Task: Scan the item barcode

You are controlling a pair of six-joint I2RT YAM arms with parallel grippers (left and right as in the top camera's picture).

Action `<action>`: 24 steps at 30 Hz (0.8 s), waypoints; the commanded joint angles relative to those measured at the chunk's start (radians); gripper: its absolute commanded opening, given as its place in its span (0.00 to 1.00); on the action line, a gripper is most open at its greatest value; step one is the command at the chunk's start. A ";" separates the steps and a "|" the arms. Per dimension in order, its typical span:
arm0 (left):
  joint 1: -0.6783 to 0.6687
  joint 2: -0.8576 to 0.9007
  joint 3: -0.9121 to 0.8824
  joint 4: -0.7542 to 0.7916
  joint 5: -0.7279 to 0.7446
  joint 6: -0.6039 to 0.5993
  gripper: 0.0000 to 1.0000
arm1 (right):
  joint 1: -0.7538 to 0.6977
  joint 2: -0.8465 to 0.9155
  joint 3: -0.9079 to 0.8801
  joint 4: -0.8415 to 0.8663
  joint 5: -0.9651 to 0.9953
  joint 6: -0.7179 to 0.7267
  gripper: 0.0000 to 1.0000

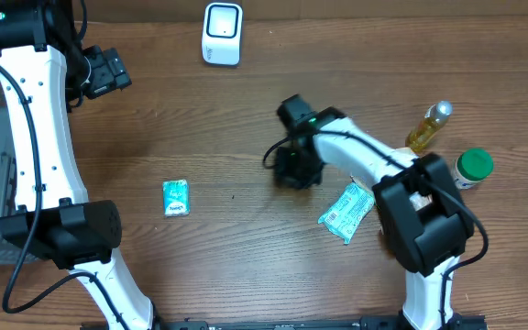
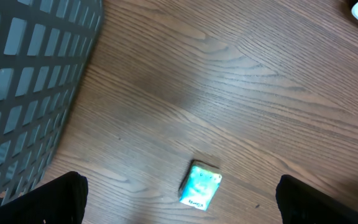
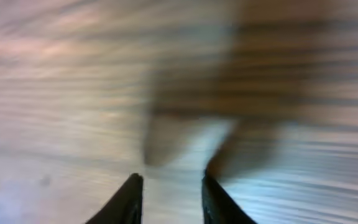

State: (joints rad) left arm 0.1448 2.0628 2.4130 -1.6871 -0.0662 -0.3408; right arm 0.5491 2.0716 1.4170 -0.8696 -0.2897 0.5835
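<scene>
Printed pouch [image 1: 346, 213] lies flat on the tabletop [image 1: 246, 266], closest to the robot's base and just beside the right arm. A small teal packet [image 1: 176, 197] lies well apart to its left. Which of the two is meant for scanning I cannot tell, and no barcode is legible on either.

A little farther out, the right hand [image 1: 299, 170] sits low over bare wood, just left of the pouch. Its wrist view is blurred, but the fingers [image 3: 132, 196] stand a narrow gap apart with nothing between them. For a good pickup it should spread wider, centre over the pouch and pinch one edge, so the printed face is neither covered nor crumpled. An amber bottle [image 1: 427, 128] and a green-lidded jar [image 1: 473, 167] stand near on the right, so the lift is best drawn away from them.

Farther back, the left hand [image 1: 106, 73] hovers spread fully wide and empty. At the far edge stands a white device [image 1: 222, 34], probably the scanner. The code side should face its window, held flat and steady.
</scene>
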 commanded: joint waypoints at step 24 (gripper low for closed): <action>-0.001 -0.023 -0.004 -0.002 0.005 0.004 1.00 | 0.355 0.012 -0.011 0.619 0.113 0.109 0.53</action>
State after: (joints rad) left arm 0.1448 2.0628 2.4130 -1.6871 -0.0658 -0.3408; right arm 0.8532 2.0716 1.4090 -0.2550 -0.2798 0.6815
